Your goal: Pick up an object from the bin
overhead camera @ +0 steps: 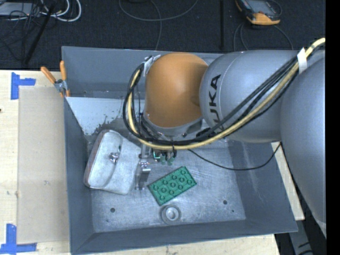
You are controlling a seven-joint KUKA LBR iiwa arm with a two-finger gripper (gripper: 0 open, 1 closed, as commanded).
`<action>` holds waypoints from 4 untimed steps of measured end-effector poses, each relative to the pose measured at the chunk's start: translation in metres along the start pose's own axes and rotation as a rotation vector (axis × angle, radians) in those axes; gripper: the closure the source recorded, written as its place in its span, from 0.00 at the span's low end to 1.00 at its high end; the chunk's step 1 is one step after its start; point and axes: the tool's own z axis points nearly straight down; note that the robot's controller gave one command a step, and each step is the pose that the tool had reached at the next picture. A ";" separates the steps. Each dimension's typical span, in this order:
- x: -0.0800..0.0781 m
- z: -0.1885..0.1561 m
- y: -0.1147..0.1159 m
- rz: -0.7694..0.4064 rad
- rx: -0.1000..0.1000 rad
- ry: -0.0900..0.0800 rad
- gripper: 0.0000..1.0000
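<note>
The fingers (142, 175) cannot be told as spread or closed. The gripper (142, 185) is being held between a white tray (109, 169), left, and a green studded plate (172, 185), right.

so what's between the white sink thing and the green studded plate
In the camera view the claw stands there, beside the white sink thing; the green studded plate is right beside it on the other side.

Boxed in at gripper (142, 175): white basin-shaped piece (109, 162) just beside on the view's left, green studded plate (171, 185) just beside on the other side. Below the plate, small metal ring (171, 213). Past the plate, bare bin floor (228, 179), open for passing
</note>
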 end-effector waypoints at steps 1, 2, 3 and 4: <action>0.043 0.050 -0.039 -0.010 0.001 0.003 0.00; 0.072 0.117 -0.137 -0.221 -0.003 -0.027 0.00; 0.070 0.114 -0.135 -0.219 -0.003 -0.029 1.00; 0.074 0.004 -0.130 -0.218 -0.002 -0.015 1.00</action>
